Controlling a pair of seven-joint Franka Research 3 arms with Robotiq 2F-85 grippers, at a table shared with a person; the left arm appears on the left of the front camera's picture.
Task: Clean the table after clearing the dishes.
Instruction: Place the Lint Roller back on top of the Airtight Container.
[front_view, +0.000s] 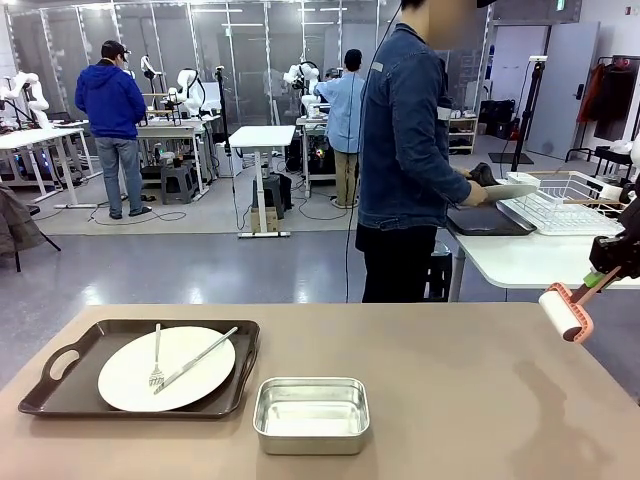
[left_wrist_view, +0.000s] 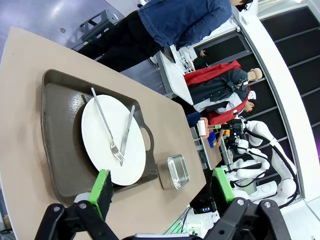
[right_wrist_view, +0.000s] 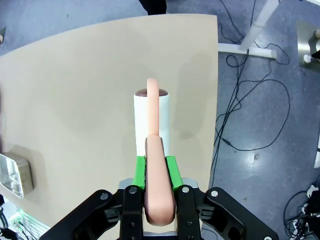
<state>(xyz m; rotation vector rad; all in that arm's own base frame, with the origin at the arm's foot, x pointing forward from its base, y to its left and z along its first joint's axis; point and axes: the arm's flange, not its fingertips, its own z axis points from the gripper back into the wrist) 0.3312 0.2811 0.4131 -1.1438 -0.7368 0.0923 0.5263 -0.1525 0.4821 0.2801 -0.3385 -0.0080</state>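
Observation:
On the left of the tan table (front_view: 450, 370) a dark brown tray (front_view: 60, 390) carries a white plate (front_view: 185, 375) with a fork (front_view: 156, 365) and a knife (front_view: 200, 358) lying on it. My right gripper (front_view: 612, 258) hangs above the table's right edge, shut on the pink handle of a roller with a white roll (front_view: 556, 312). In the right wrist view the right gripper (right_wrist_view: 156, 170) clamps that handle (right_wrist_view: 159, 185) and the roll (right_wrist_view: 142, 125) points down at the bare tabletop (right_wrist_view: 75, 100). My left gripper (left_wrist_view: 161, 187) hovers open, off to the side of the tray (left_wrist_view: 60, 150) and plate (left_wrist_view: 100, 145).
A shiny steel pan (front_view: 311, 413) sits near the front middle of the table. A person in a denim jacket (front_view: 405, 140) stands at the far side, turned to a white side table (front_view: 520, 260) with a dish rack (front_view: 570, 205), and holds a pale flat dish (front_view: 510, 190) over a dark tray (front_view: 488, 222).

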